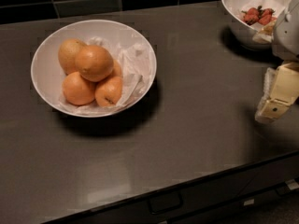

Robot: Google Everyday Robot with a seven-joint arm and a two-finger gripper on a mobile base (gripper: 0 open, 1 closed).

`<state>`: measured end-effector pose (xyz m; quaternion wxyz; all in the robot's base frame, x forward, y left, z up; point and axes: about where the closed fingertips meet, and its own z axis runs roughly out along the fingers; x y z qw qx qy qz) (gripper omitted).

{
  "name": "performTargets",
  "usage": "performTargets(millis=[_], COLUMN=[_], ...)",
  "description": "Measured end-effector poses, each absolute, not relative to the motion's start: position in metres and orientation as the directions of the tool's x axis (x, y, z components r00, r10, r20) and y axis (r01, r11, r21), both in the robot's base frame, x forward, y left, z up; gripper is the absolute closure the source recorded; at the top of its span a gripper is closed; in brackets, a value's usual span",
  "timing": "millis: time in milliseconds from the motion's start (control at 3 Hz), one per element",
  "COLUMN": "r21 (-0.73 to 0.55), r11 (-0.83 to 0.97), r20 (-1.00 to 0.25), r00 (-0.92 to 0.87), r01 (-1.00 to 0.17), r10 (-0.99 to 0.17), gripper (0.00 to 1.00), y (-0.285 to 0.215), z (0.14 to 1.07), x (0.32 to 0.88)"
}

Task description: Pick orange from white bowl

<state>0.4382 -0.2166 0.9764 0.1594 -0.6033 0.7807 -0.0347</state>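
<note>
On the left part of the dark counter, the white bowl holds five fruits on crumpled paper. The orange, the biggest and deepest in colour, lies on top of the pile. It touches the paler fruit behind it and the two smaller ones in front.

At the right edge of the view the gripper hangs over the counter, well apart from the white bowl and near a bowl of strawberries. No fruit is in it; it is open.

In my judgement the task is only at its beginning: the approach, the grasp and the lift are all left.
</note>
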Motion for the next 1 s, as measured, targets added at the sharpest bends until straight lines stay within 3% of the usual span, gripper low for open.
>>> performTargets(millis=[333,1000], r21=[-0.247,-0.272], r11=[0.269,-0.020], r20=[-0.207,-0.168], r00=[-0.221,0.068], r01=[-0.931,-0.962], r10=[-0.953,-0.983], gripper=[0.00,0.00], y=[-0.216,-0.084], z=[0.976,0.978], x=[0.438,0.475])
